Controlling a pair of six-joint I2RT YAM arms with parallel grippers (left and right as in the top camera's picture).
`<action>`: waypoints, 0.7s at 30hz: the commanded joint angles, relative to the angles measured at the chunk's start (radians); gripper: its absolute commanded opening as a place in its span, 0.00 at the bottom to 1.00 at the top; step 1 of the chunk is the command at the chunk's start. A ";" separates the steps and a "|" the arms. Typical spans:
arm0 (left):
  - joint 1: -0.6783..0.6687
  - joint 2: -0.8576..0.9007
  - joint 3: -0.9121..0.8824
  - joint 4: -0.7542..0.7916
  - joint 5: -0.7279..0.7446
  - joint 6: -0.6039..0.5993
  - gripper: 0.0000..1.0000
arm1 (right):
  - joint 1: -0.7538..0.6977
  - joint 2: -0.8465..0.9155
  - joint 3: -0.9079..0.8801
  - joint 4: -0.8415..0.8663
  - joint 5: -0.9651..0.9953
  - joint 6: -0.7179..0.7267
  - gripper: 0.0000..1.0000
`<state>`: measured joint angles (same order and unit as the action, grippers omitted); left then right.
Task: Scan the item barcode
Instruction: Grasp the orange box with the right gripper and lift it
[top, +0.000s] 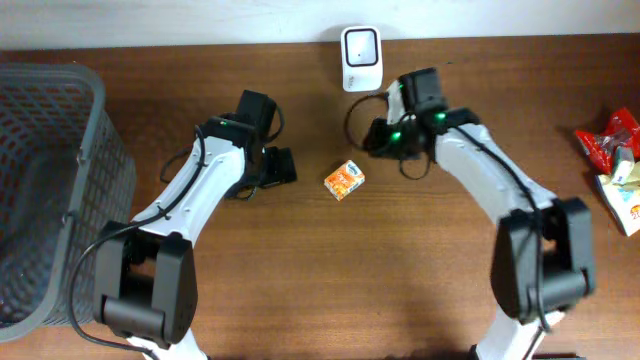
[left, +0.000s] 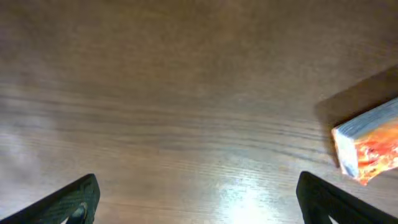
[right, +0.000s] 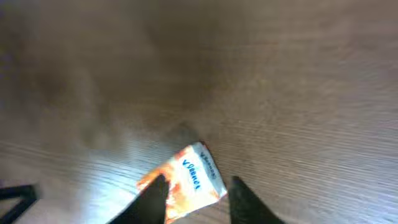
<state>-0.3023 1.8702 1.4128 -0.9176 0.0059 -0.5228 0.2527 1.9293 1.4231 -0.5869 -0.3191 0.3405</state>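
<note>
The item, a small orange and white packet (top: 344, 180), lies flat on the wooden table between the two arms. A white scanner (top: 360, 57) stands at the back edge, behind it. My left gripper (top: 280, 167) hovers left of the packet, jaws wide open and empty (left: 199, 202); the packet (left: 370, 146) shows at the right edge of the left wrist view. My right gripper (top: 373, 143) hangs above and to the right of the packet. Its fingers (right: 198, 199) stand fairly close together with a gap, and the packet (right: 186, 177) lies on the table beyond them, not gripped.
A grey mesh basket (top: 50, 180) fills the left side of the table. Several snack packets (top: 615, 165) lie at the right edge. A black cable (top: 352, 120) loops beside the right wrist near the scanner.
</note>
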 joint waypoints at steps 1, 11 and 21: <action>-0.004 -0.023 0.003 -0.064 -0.092 -0.033 0.76 | 0.008 0.103 0.003 0.015 0.003 0.035 0.04; -0.004 -0.022 -0.019 -0.065 -0.119 -0.034 0.99 | 0.073 0.118 -0.002 -0.177 -0.244 0.045 0.04; -0.004 -0.021 -0.019 -0.041 -0.116 -0.034 0.99 | 0.074 0.148 0.107 0.008 -0.250 -0.489 0.41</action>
<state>-0.3065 1.8702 1.4025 -0.9573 -0.1024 -0.5510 0.3096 2.0281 1.5261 -0.5941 -0.5598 -0.1196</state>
